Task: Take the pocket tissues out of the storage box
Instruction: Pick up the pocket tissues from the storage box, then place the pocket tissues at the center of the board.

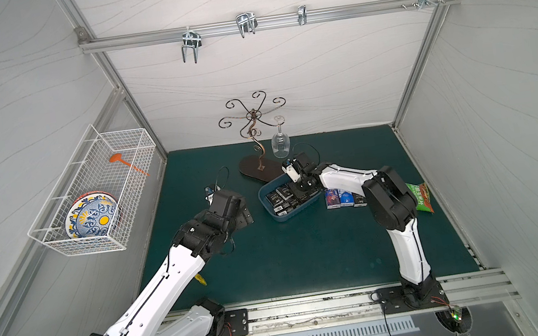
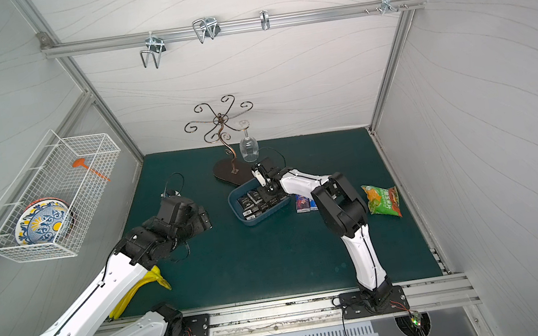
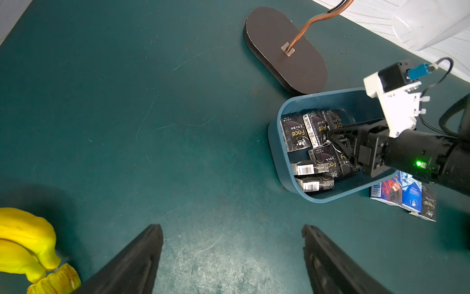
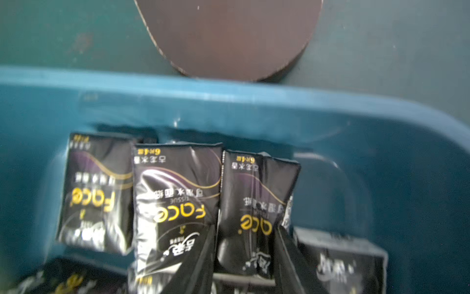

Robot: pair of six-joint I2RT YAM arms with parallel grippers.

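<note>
Black pocket tissues (image 4: 175,203) with gold "Face" lettering are seen lying in the blue storage box (image 4: 229,107). One pack is flanked by the black jaws of the right gripper (image 4: 246,227), one at each side edge; firm contact cannot be confirmed. Beyond the box wall, a brown oval base (image 4: 229,38) is noted on the green tabletop (image 4: 63,30).

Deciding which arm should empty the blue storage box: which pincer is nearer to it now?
Right. The right pincer is inside the storage box, straddling a black tissue pack. The left pincer hangs open above the mat, off to the box's side.
</note>
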